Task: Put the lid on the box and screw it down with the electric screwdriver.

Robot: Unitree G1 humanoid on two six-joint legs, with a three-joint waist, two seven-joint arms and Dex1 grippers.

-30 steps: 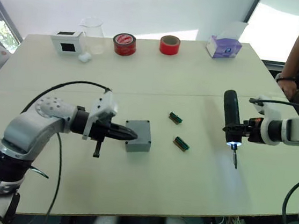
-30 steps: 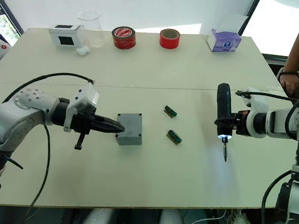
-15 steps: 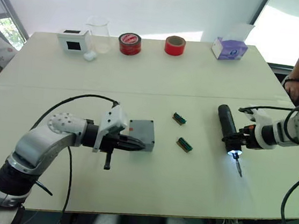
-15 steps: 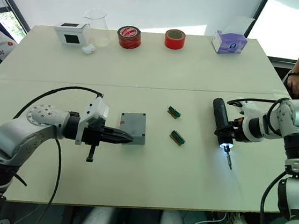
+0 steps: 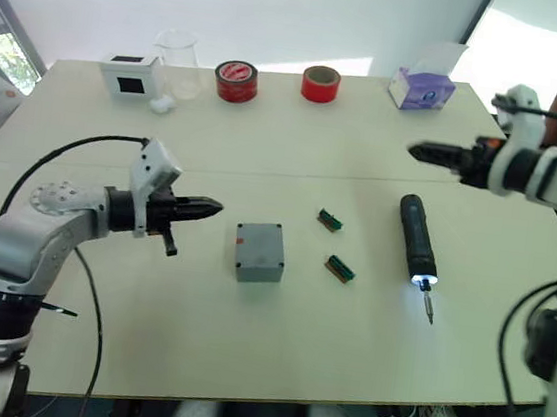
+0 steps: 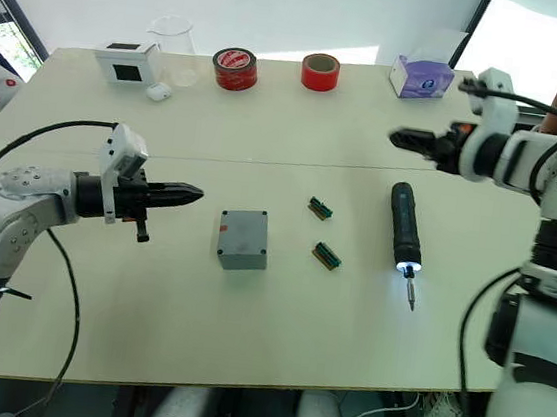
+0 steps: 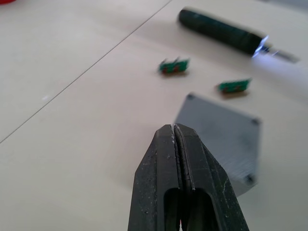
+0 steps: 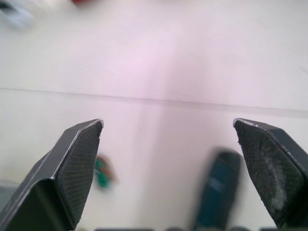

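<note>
Both arms have pulled back since the earlier frames: the right hand (image 5: 428, 152) has let go of the electric screwdriver (image 5: 415, 238) and lifted away toward the far side, its fingers spread wide and empty. The screwdriver now lies flat on the tabletop (image 5: 341, 367), its long axis running from the far side toward the near edge, lit bit nearest the robot. It sits just nearer than the right hand, so that arm is the closer one to retake it. The left hand (image 5: 208, 205), fingers pressed together and empty, has drawn off the box (image 5: 258, 252), which rests lid (image 7: 221, 130) uppermost to its right, a clear gap between them.
</note>
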